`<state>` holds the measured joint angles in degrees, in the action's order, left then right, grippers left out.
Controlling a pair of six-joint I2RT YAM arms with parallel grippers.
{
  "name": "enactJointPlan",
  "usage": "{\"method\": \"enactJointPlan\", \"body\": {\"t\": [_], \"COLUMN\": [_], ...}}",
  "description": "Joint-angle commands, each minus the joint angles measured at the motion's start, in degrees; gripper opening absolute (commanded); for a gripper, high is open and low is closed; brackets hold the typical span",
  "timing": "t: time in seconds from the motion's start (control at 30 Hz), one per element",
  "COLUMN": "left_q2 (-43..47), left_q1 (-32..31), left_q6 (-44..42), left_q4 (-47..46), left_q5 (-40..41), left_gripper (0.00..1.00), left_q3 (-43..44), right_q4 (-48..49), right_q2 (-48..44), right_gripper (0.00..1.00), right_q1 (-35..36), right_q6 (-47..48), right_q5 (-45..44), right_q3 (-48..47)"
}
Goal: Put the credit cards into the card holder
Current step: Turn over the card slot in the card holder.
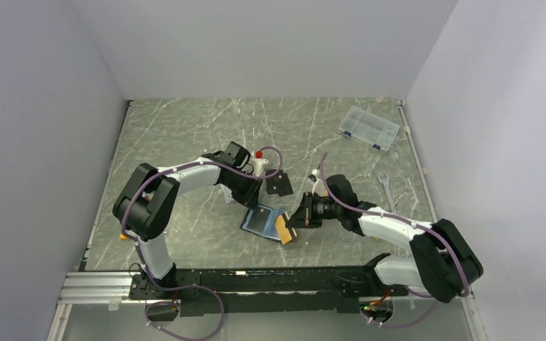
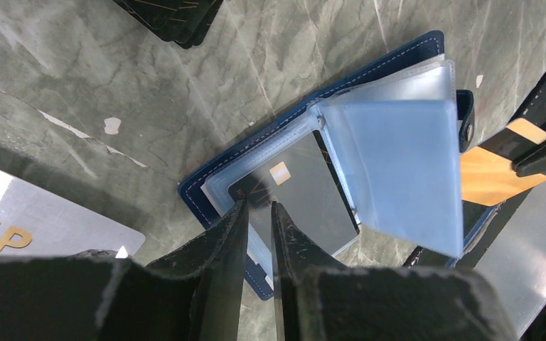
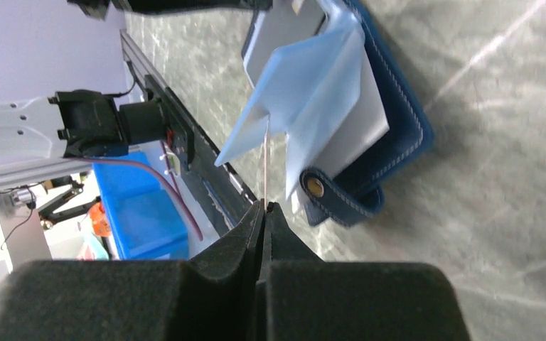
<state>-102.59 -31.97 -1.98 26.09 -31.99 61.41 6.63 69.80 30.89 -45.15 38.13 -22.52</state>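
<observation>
The navy card holder (image 1: 258,219) lies open on the marble table, its pale blue sleeves fanned up (image 2: 398,170). A dark card (image 2: 306,195) sits in one sleeve. My left gripper (image 2: 259,207) hovers over the holder's back edge, jaws a narrow gap apart with nothing between them. My right gripper (image 1: 298,222) is shut on the orange-gold credit card (image 1: 284,229), which has a dark stripe (image 2: 490,174). In the right wrist view that card shows edge-on (image 3: 265,167), its far end among the sleeves beside the snap tab (image 3: 318,187). A silver card (image 2: 35,224) lies left of the holder.
A flat black rectangle (image 1: 279,186) lies just behind the holder. A clear plastic box (image 1: 370,128) stands at the back right, and a wrench (image 1: 386,186) lies near the right edge. The metal rail (image 1: 99,288) runs along the near edge.
</observation>
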Motion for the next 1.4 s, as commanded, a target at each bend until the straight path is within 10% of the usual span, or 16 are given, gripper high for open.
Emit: {"method": "enactJointPlan", "body": {"t": [0.0, 0.5, 1.37], "left_q2": [3.0, 4.4, 8.1], "left_q1": [1.0, 8.5, -5.5], "left_q6": [-1.7, -21.6, -63.9], "left_q4": [1.6, 13.6, -1.1], "left_q5": [-3.3, -10.9, 13.1], "left_gripper": [0.24, 0.3, 0.42], "left_q3": [2.2, 8.1, -9.9], "right_q4": [5.9, 3.3, 8.2], "right_q2": [4.9, 18.9, 15.3], "right_gripper": [0.0, 0.0, 0.0], "right_q1": [-0.1, 3.2, -1.7], "right_q6": [0.9, 2.6, 0.8], "right_q5": [1.6, -4.0, 3.4], "right_q3": [-4.9, -11.7, -5.2]}}
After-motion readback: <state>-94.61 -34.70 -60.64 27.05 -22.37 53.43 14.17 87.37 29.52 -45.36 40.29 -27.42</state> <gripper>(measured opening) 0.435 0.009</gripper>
